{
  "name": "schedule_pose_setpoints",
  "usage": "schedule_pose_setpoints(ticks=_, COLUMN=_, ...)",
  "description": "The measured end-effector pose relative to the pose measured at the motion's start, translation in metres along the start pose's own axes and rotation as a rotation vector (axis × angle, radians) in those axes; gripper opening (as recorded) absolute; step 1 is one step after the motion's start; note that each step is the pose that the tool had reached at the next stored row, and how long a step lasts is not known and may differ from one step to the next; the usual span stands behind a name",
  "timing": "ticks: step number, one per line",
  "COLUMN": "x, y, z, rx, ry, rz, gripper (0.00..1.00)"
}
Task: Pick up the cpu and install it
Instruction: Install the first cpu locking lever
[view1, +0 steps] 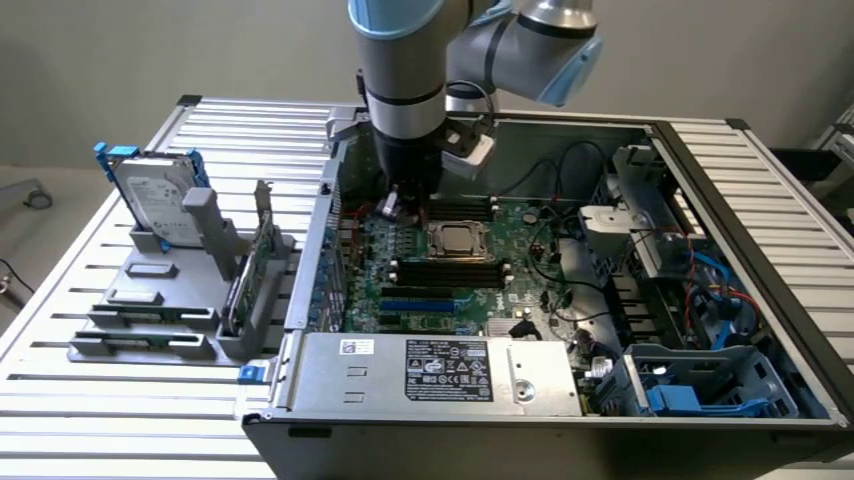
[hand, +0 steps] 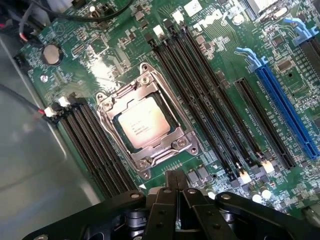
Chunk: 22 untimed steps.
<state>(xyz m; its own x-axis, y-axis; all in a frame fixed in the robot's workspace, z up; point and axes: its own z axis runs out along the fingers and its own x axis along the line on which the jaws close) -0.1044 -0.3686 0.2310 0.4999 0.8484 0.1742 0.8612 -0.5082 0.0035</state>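
cpu seated flat inside metal-framed socket on motherboard, between memory slots. gripper closed, empty, hovering just beside socket edge, apart from cpu.

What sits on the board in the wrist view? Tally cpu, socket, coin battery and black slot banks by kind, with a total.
cpu: 1
socket: 1
coin battery: 1
black slot banks: 2
Total: 5
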Motion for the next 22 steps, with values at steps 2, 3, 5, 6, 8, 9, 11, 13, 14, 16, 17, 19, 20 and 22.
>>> schedule_pose_setpoints(ticks=2, x=0.001, y=-0.0002, z=-0.0037, rx=0.0023, ry=-0.0047, rz=-0.029, gripper=0.11)
schedule_pose_setpoints(ticks=3, x=0.001, y=-0.0002, z=-0.0054, rx=0.0034, ry=-0.0072, rz=-0.044, gripper=0.11)
schedule_pose_setpoints(ticks=5, x=0.002, y=-0.0004, z=-0.0084, rx=0.0056, ry=-0.0124, rz=-0.075, gripper=0.11)
schedule_pose_setpoints(ticks=6, x=0.002, y=-0.0004, z=-0.0098, rx=0.0069, ry=-0.0148, rz=-0.091, gripper=0.11)
schedule_pose_setpoints(ticks=8, x=0.002, y=-0.0004, z=-0.0123, rx=0.0101, ry=-0.0191, rz=-0.124, gripper=0.11)
schedule_pose_setpoints(ticks=9, x=0.002, y=-0.0004, z=-0.0135, rx=0.0121, ry=-0.0207, rz=-0.141, gripper=0.11)
schedule_pose_setpoints(ticks=11, x=0.003, y=-0.0004, z=-0.0156, rx=0.0171, ry=-0.0224, rz=-0.177, gripper=0.11)
schedule_pose_setpoints(ticks=13, x=0.003, y=-0.0004, z=-0.0172, rx=0.0222, ry=-0.0231, rz=-0.213, gripper=0.11)
schedule_pose_setpoints(ticks=14, x=0.003, y=-0.0004, z=-0.0179, rx=0.0248, ry=-0.0230, rz=-0.230, gripper=0.11)
schedule_pose_setpoints(ticks=16, x=0.003, y=-0.0004, z=-0.0189, rx=0.0298, ry=-0.0224, rz=-0.266, gripper=0.11)
schedule_pose_setpoints(ticks=17, x=0.003, y=-0.0004, z=-0.0191, rx=0.0317, ry=-0.0217, rz=-0.283, gripper=0.11)
schedule_pose_setpoints(ticks=19, x=0.003, y=-0.0004, z=-0.0193, rx=0.0343, ry=-0.0204, rz=-0.314, gripper=0.11)
schedule_pose_setpoints(ticks=20, x=0.003, y=-0.0004, z=-0.0194, rx=0.0348, ry=-0.0199, rz=-0.330, gripper=0.11)
schedule_pose_setpoints(ticks=22, x=0.003, y=-0.0004, z=-0.0194, rx=0.0341, ry=-0.0184, rz=-0.357, gripper=0.11)
